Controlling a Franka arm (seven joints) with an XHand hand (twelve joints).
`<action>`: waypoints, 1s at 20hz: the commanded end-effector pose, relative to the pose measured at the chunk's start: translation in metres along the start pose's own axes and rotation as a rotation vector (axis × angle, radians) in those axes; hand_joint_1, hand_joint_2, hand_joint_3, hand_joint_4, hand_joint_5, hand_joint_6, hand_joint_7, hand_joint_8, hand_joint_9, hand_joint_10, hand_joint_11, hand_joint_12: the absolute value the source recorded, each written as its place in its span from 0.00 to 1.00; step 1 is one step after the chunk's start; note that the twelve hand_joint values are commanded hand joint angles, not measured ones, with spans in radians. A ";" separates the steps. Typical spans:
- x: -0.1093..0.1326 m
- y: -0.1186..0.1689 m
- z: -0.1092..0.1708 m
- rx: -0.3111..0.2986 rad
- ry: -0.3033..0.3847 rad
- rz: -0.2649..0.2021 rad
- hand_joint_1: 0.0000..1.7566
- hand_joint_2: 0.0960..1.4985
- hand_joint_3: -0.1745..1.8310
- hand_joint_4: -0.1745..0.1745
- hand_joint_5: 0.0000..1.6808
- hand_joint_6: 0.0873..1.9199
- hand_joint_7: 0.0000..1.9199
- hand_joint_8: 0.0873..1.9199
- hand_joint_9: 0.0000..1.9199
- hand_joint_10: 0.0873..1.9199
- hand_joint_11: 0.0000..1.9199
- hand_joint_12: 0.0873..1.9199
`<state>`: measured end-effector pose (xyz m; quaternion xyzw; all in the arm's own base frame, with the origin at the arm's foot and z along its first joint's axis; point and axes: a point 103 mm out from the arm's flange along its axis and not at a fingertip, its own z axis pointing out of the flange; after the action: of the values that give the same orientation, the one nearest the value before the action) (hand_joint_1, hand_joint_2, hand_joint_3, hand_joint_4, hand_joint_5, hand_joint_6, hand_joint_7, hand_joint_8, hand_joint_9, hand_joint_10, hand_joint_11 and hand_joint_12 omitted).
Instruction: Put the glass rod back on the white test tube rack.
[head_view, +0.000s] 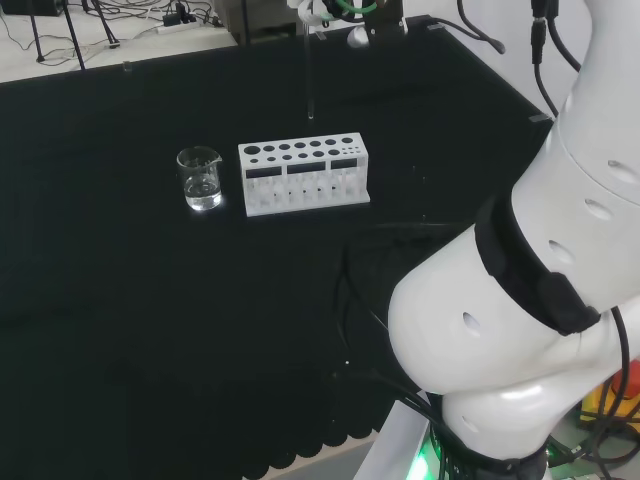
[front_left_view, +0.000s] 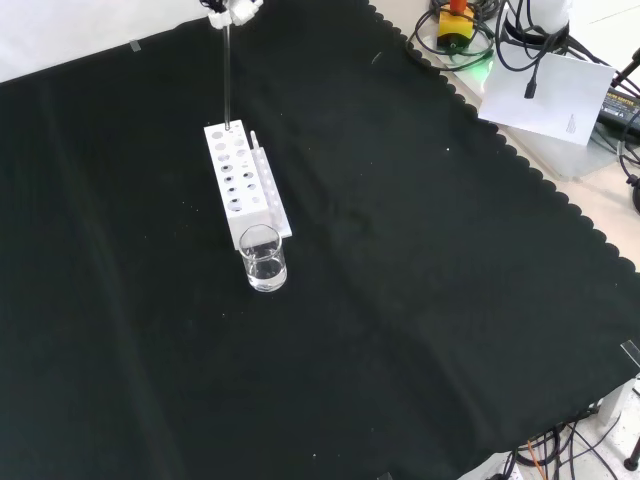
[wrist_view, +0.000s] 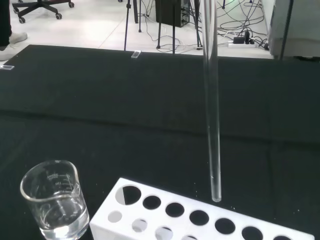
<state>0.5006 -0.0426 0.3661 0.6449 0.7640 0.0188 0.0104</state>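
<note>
In the head view, going left to right, one small clear glass beaker (head_view: 200, 178) with a little clear liquid stood just left of one white plastic test tube rack with two rows of round holes (head_view: 303, 175). Above and behind the rack's right half hung one thin clear glass rod (head_view: 309, 70), upright, its lower tip over the cloth past the rack. The black and white hand (head_view: 318, 12) showed at the top edge, its fingers closed around the rod's upper end, though how they sat on the glass could not be made out.

From the wrist camera, the rod (wrist_view: 212, 100) ended just above the rack (wrist_view: 200, 220), its tip near one of the holes but not in one; the beaker (wrist_view: 55, 205) stood close beside the rack's end. The front view put the rod (front_left_view: 227, 75) over the rack's (front_left_view: 240, 180) far end.

The likely trouble was misalignment: if the tip came down on the white face between holes, the rod could slip in the grasp or snap. A tilted rod could also catch a hole's edge and drag the light rack into the beaker (front_left_view: 264, 258).
</note>
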 end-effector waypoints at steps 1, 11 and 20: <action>0.002 -0.016 0.007 0.001 -0.005 -0.001 0.79 0.74 0.09 0.00 0.52 0.37 0.44 0.64 0.53 0.65 0.82 0.32; 0.005 -0.027 0.026 0.019 -0.010 -0.011 0.79 0.74 0.09 0.00 0.52 0.37 0.44 0.64 0.53 0.65 0.82 0.32; 0.002 -0.004 0.038 0.032 0.007 -0.006 0.79 0.74 0.09 0.00 0.52 0.37 0.44 0.64 0.53 0.65 0.82 0.32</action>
<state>0.4886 -0.0401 0.3317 0.6413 0.7672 0.0063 0.0017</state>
